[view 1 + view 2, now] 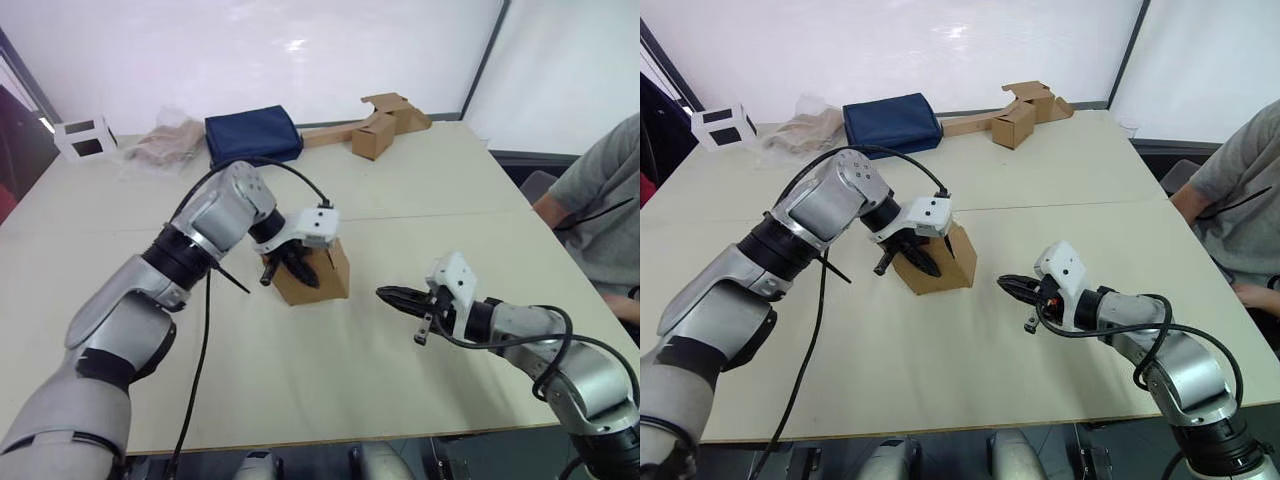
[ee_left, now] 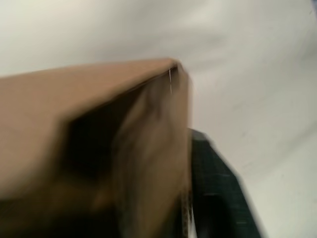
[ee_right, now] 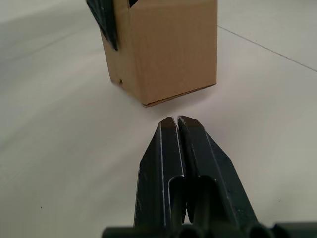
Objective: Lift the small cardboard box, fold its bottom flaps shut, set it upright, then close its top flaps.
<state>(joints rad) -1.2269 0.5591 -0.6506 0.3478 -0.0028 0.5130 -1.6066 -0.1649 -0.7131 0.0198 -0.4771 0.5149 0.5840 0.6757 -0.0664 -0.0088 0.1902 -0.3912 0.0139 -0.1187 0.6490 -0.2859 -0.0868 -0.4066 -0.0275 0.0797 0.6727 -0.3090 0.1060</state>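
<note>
Lower right of the head view: my right gripper, two black fingers pressed together on nothing, hovered just short of the box. Frame centre: the small plain brown cardboard box was held just above the pale table, tipped, long axis leaning upward. My left gripper was clamped shut on its top edge, holding it up. I judged steadying it first, then pushing flaps, was wisest.

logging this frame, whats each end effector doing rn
Left end effector: on the small cardboard box; clamped shut, holding it up off the table.
Right end effector: shut, empty, short of the box.
</note>
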